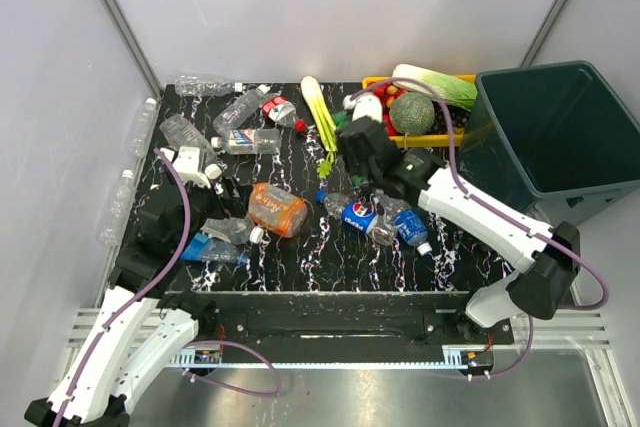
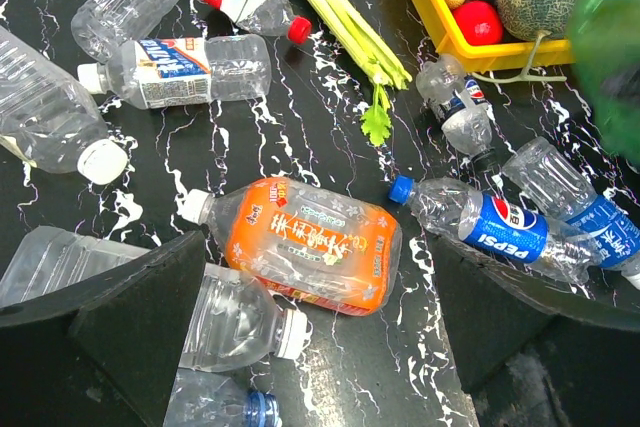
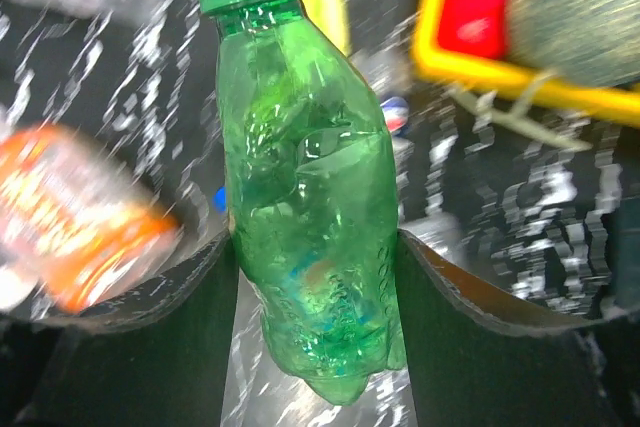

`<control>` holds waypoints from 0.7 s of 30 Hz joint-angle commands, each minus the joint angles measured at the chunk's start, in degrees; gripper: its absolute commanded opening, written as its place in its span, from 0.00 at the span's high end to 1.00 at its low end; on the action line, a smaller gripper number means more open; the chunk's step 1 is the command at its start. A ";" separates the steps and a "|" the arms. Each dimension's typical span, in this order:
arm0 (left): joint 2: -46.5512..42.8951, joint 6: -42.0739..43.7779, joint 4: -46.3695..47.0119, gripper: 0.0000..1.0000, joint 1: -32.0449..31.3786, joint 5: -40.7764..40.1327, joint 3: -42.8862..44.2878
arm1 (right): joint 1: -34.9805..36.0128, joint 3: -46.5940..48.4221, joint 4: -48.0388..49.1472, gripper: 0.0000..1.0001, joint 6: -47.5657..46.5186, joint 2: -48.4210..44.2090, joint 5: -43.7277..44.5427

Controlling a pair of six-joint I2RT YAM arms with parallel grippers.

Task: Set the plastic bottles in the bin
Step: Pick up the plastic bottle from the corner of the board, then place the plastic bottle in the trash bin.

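The right claw [image 3: 315,282] clamps the green bottle [image 3: 300,157]. The left claw [image 2: 315,287] hangs wide above the orange bottle [image 2: 305,242] — it lies on the counter [image 2: 300,117].

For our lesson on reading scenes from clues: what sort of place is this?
Probably a robotics lab test cell: a left arm and a right arm bolted to a metal rail, plain panel walls all round, and plastic bottles scattered near a bin.
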 commanded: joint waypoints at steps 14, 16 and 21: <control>0.42 -0.30 1.20 0.01 0.07 -1.35 -0.04 | -17.73 12.31 20.42 0.56 -35.99 -10.15 36.11; 0.42 -0.30 1.20 0.01 0.07 -1.17 -0.12 | -20.37 12.76 20.42 0.56 -36.44 -10.76 37.08; 0.51 -0.30 1.20 0.01 -0.02 -0.91 -0.03 | -24.85 10.13 20.60 0.56 -36.26 -12.79 38.22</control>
